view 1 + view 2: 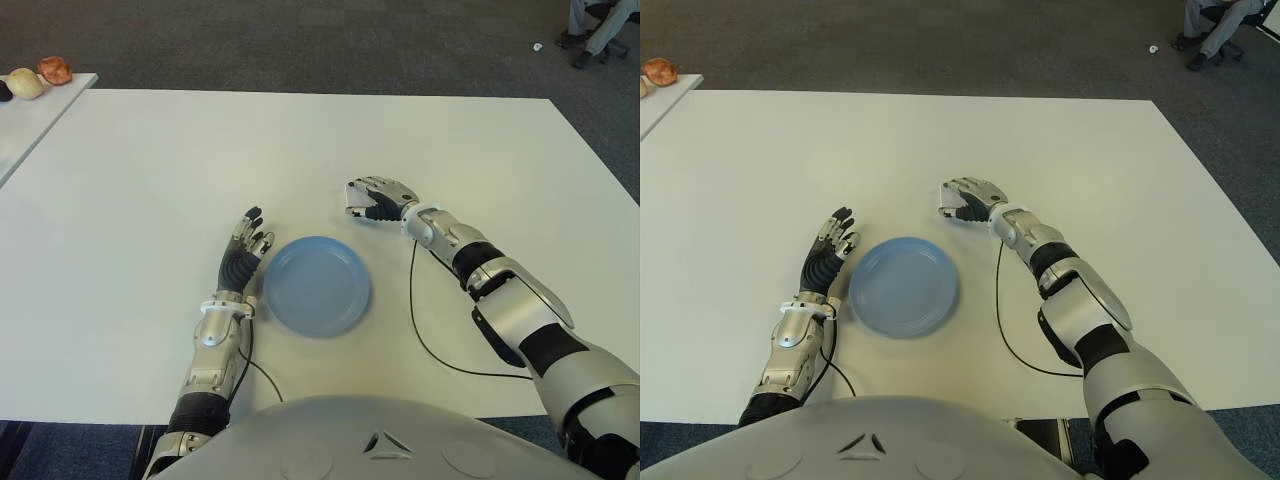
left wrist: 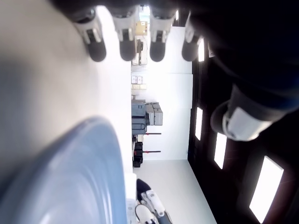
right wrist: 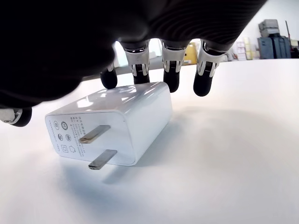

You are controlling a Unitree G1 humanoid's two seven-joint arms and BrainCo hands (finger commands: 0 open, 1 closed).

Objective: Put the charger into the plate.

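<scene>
The white charger is found on the white table, under the right hand, at about one o'clock from the blue plate and apart from its rim. In the right wrist view the right hand is seen held over the charger with its fingers straight; whether the fingertips touch the casing cannot be told, and the charger lies flat on the table, so a finished grasp is not shown. The hand is best described as fully open, over the charger and not yet clamping it.

Several risks are judged from this. The casing is smooth and glossy, so it may be squeezed out sideways if the fingers are closed on rounded edges only. With the thumb not clearly set against the near face, the charger may merely be pushed along the table. If it is lifted by one end, it may be tipped and dropped short of the plate.

The charger's long axis is laid flat along the table. Its two metal prongs are pointed back towards the wrist camera, away from the fingertips, and the printed face is turned the same way.

The left hand is shown at nine o'clock of the plate, just beside its rim, fingers straight and holding nothing.
</scene>
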